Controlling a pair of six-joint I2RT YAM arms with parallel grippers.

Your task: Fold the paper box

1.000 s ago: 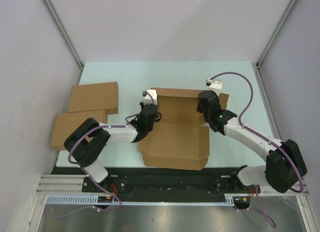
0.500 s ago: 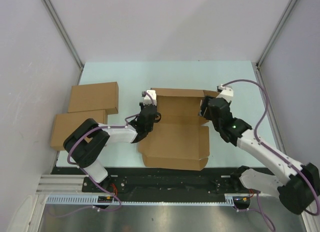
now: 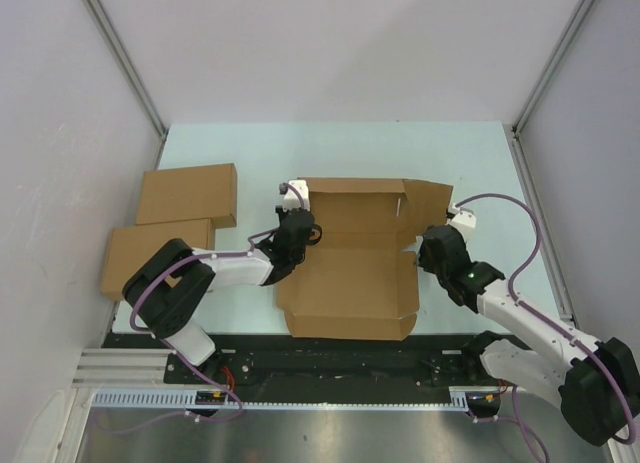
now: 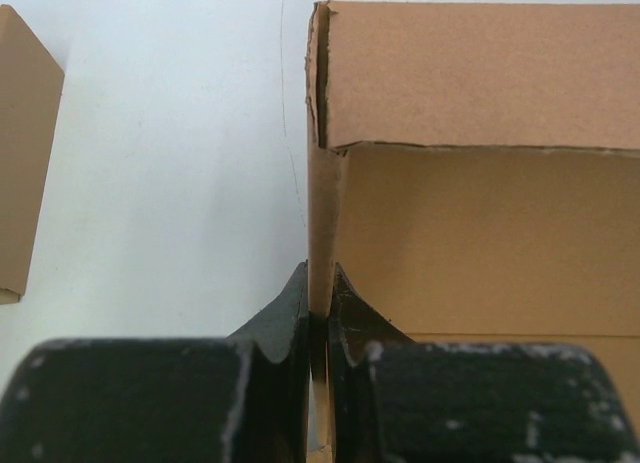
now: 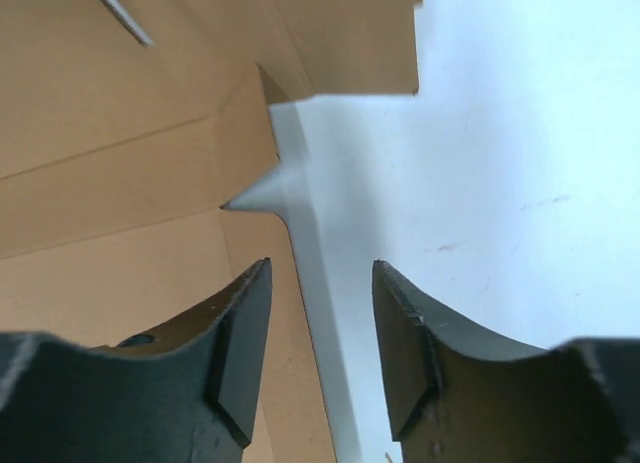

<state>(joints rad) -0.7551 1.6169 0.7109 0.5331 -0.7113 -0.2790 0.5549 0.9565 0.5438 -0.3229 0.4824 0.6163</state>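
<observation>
Withdrawn from the far right flap, the right gripper (image 5: 321,273) is now held at the right edge of the paper box (image 3: 350,273) (jaws parted, nothing between them). The box is laid mid-way across the table (image 3: 250,148), its upright left wall pinched by the left gripper (image 4: 319,283).

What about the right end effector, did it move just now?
Yes. The right end effector backed toward the table's near edge, from the paper box's far right corner to its right side.

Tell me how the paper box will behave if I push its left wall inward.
Probably floppy: the paper box wall looks thin and single-ply, pinched upright by the fingers of the left gripper. Likely light, so it may slide on the smooth table.
</observation>
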